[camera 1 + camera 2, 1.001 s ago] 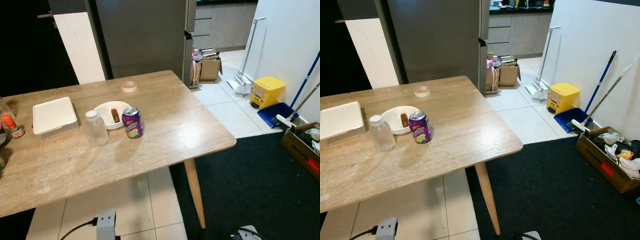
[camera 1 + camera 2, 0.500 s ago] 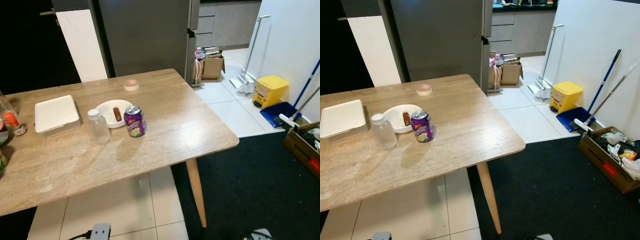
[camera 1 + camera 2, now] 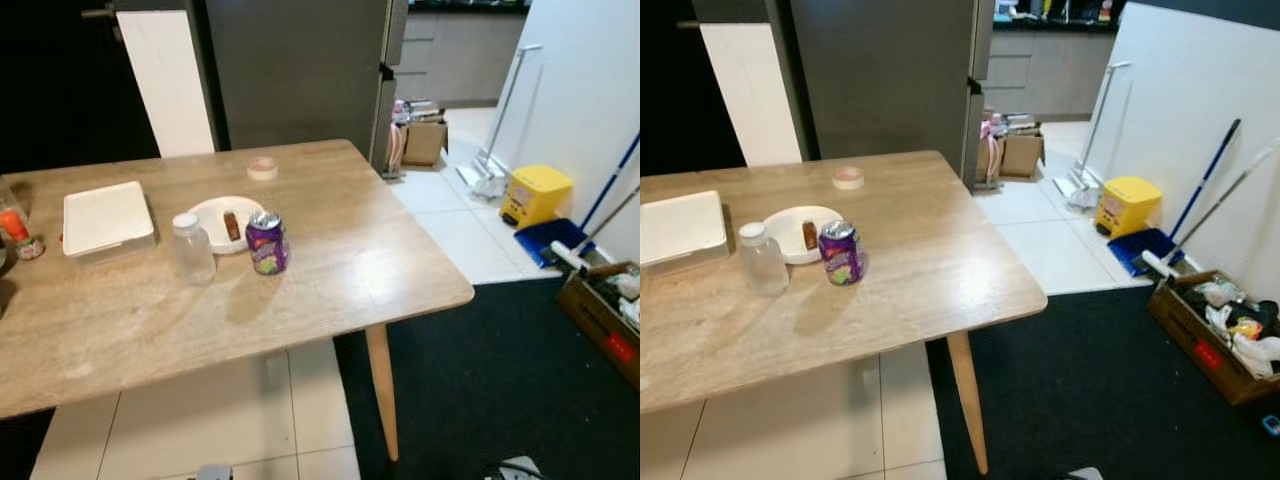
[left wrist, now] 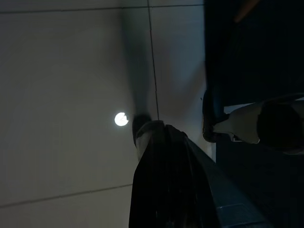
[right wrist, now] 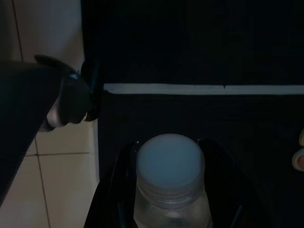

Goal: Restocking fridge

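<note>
Gripping a clear white-capped bottle [image 5: 170, 185] upright between its jaws, the right gripper [image 5: 171, 199] hung low at the robot's side over dark carpet and pale tile, well short of the grey fridge [image 3: 295, 70] standing beyond the far edge of the bench [image 3: 330, 290]. The left gripper [image 4: 164, 175] hung idle over tile, its jaws' state impossible to tell. On the bench stood a purple can [image 3: 267, 243], a second clear bottle [image 3: 192, 250], and a white plate [image 3: 212, 217] just behind them.
</note>
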`<state>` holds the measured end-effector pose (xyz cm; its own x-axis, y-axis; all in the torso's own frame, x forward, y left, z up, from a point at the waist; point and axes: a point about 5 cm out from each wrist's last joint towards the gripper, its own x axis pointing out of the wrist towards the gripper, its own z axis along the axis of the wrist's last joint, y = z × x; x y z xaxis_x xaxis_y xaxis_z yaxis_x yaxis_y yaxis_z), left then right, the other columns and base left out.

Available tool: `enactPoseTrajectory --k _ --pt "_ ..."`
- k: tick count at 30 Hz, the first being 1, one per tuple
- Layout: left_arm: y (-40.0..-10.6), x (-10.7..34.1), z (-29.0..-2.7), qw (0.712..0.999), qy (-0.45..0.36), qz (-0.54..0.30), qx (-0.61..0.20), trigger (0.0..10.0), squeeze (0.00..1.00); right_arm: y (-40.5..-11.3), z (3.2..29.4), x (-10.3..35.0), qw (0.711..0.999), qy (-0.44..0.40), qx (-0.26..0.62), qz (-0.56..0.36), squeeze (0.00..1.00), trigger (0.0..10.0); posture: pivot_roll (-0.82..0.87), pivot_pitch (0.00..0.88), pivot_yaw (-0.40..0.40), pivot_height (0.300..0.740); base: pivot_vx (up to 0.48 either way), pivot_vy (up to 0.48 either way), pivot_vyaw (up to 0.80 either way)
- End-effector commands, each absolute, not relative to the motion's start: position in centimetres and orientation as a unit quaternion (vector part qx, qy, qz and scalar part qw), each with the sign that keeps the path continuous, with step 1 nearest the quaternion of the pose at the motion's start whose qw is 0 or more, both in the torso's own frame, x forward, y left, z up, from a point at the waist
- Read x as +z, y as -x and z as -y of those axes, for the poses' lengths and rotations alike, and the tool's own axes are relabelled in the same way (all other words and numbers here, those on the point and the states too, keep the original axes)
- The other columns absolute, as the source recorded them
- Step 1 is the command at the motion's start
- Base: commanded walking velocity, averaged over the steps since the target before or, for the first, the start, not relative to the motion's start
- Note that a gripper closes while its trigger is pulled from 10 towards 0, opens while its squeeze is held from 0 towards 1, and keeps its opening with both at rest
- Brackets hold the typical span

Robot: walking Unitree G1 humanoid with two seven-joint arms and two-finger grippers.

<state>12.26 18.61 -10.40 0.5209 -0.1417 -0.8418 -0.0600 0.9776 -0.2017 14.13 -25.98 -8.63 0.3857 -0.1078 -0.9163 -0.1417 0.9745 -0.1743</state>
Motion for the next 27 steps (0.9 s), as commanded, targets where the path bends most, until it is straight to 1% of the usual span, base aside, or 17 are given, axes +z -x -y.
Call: enactPoseTrajectory --k 1,4,6,9,13,14,17,18,19,22,27 --pt "-12.2 -10.5 -18.1 0.864 0.111 -0.490 -0.023 10.0 0.00 -13.7 26.4 -8.6 0.824 0.108 0.000 -0.557 0.00 10.0 -0.08 0.000 0.019 0.740 0.000 -0.439 0.00" --pt "-12.9 -10.3 -18.2 0.869 0.092 -0.486 -0.031 10.0 0.00 -13.3 26.4 -8.8 0.821 0.105 -0.008 -0.561 0.00 10.0 -0.06 0.000 0.027 0.740 0.000 -0.441 0.00" --pt "-13.3 -10.0 -19.4 0.872 0.079 -0.483 -0.031 10.0 0.00 -13.4 25.7 -9.0 0.825 0.082 -0.021 -0.558 0.00 10.0 -0.07 0.000 0.041 0.740 0.000 -0.448 0.00" --pt "-13.4 -9.8 -20.6 0.871 0.063 -0.487 -0.028 10.0 0.00 -13.6 24.9 -9.2 0.829 0.067 -0.021 -0.555 0.00 10.0 -0.06 0.000 0.036 0.740 0.000 -0.450 0.00" --pt "-13.7 -9.5 -21.6 0.875 0.077 -0.478 0.006 10.0 0.00 -13.3 24.5 -9.4 0.823 0.078 -0.003 -0.563 0.00 10.0 -0.05 0.000 0.018 0.740 0.000 -0.450 0.00" --pt "-13.7 -9.5 -21.5 0.875 0.080 -0.477 0.009 10.0 0.00 -13.3 24.7 -9.3 0.821 0.082 -0.001 -0.564 0.00 10.0 -0.05 0.000 0.001 0.740 0.000 -0.450 0.00" --pt "-13.7 -9.6 -21.2 0.875 0.084 -0.477 0.009 10.0 0.00 -13.4 24.9 -9.2 0.822 0.084 -0.001 -0.564 0.00 10.0 -0.05 0.000 -0.003 0.740 0.000 -0.450 0.00" --pt "-13.7 -9.7 -20.5 0.874 0.095 -0.476 0.010 10.0 0.00 -13.6 25.5 -9.0 0.823 0.087 -0.007 -0.561 0.00 10.0 -0.05 0.000 -0.003 0.740 0.000 -0.450 0.00" --pt "-13.7 -9.7 -20.5 0.874 0.095 -0.476 0.010 10.0 0.00 -13.6 25.5 -9.0 0.823 0.087 -0.007 -0.561 0.00 10.0 -0.05 0.000 -0.003 0.740 0.000 -0.450 0.00" --pt "-13.0 -10.2 -18.9 0.868 0.108 -0.485 0.001 10.0 0.00 -14.3 26.2 -8.5 0.827 0.093 -0.015 -0.554 0.00 10.0 -0.06 0.000 -0.005 0.740 0.000 -0.453 0.00" --pt "-12.4 -10.5 -18.2 0.863 0.110 -0.493 -0.010 10.0 0.00 -14.8 26.1 -8.4 0.831 0.091 -0.018 -0.548 0.00 10.0 -0.06 0.000 -0.005 0.740 0.000 -0.452 0.00"
